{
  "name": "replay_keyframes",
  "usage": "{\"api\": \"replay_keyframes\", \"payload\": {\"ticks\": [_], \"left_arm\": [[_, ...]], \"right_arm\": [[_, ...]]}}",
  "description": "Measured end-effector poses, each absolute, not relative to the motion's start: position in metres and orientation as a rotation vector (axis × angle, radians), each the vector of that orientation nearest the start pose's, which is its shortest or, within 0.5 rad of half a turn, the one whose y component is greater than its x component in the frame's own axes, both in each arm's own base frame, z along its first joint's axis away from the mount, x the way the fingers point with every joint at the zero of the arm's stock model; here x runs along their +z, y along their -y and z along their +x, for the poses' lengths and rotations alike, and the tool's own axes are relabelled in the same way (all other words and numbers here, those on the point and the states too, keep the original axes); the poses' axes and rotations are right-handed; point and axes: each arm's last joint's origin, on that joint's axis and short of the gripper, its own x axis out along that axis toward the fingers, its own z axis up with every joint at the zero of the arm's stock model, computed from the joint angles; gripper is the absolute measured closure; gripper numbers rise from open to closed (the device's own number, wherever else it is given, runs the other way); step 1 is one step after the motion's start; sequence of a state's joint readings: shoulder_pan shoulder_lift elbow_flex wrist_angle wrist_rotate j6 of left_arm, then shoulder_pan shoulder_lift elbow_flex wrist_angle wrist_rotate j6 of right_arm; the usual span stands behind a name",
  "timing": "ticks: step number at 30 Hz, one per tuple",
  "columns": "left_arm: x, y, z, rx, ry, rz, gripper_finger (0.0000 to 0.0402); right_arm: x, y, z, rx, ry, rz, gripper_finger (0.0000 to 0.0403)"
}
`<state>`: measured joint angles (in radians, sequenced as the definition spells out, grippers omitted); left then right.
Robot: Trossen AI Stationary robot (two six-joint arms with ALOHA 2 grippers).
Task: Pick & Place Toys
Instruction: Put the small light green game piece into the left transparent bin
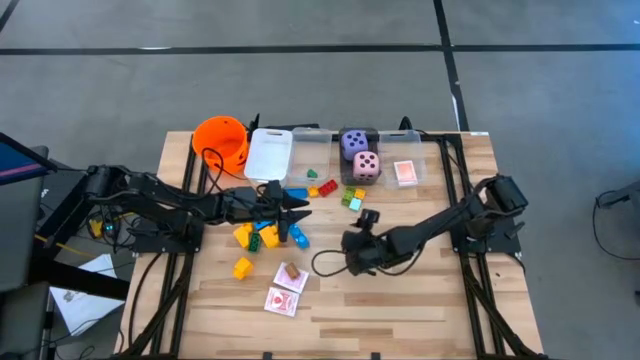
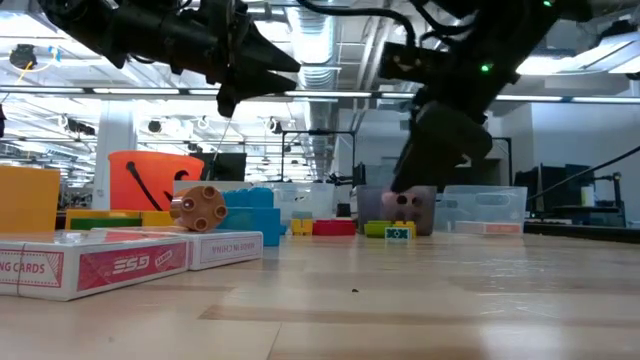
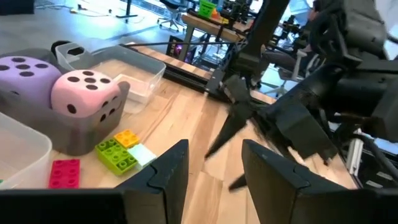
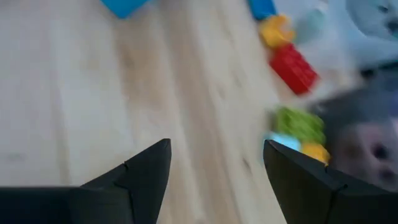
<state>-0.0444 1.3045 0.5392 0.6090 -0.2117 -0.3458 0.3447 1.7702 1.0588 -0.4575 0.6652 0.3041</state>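
**Mia:** Where is the left tool (image 1: 298,212)?

**Ben:** It hangs above the little blocks in the middle of the surface (image 1: 420,290). Its two fingers (image 3: 163,180) stand apart, and nothing is between them.

**Mia:** And the right tool (image 1: 355,252)?

**Ben:** It is low over bare wood, a bit right of the blocks. Its fingers (image 4: 140,177) are spread too, and they hold nothing.

**Mia:** Where are the big soft dice?

**Ben:** The purple die (image 1: 353,143) and the pink die (image 1: 367,166) sit together in one bin (image 3: 93,134) at the far edge. The pink one touches the purple one.

**Mia:** And the blocks?

**Ben:** Yellow blocks (image 1: 243,235) lie under the left arm, with a blue block (image 1: 299,238) just beside them. One more yellow block (image 1: 243,268) lies nearer the front. A red block (image 1: 327,187) and a green block (image 1: 351,201) lie near the bins.

**Mia:** I see cards!

**Ben:** Yes. Two red card packs (image 1: 281,301) lie at the front, and more red cards (image 1: 404,172) sit in a clear bin on the right. An orange bucket (image 1: 220,142) stands upright at the back left.
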Motion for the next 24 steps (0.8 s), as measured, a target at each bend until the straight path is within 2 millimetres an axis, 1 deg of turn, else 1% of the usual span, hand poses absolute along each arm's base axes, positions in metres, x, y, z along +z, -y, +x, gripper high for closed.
{"api": "replay_keyframes", "payload": {"ticks": [3, 8, 12, 15, 19, 24], "left_arm": [[0.217, 0.006, 0.264, 0.191, -0.123, -0.325, 0.0258], [0.217, 0.006, 0.264, 0.191, -0.124, -0.325, 0.0253], [0.217, 0.006, 0.264, 0.191, -0.125, -0.327, 0.0253], [0.217, 0.006, 0.264, 0.175, -0.129, -0.329, 0.0255], [0.216, 0.008, 0.264, 0.109, -0.143, -0.335, 0.0256], [0.216, 0.009, 0.264, 0.082, -0.154, -0.365, 0.0252]], "right_arm": [[0.164, -0.09, 0.324, -0.363, -0.981, -0.286, 0.0153], [0.161, -0.075, 0.324, -0.328, -1.058, -0.244, 0.0153], [0.158, -0.068, 0.321, -0.296, -1.131, -0.214, 0.0153], [0.16, -0.064, 0.315, -0.275, -1.201, -0.205, 0.0153], [0.174, -0.058, 0.303, -0.287, -1.249, -0.197, 0.0153], [0.208, -0.055, 0.282, -0.294, -1.21, -0.168, 0.0153]]}}
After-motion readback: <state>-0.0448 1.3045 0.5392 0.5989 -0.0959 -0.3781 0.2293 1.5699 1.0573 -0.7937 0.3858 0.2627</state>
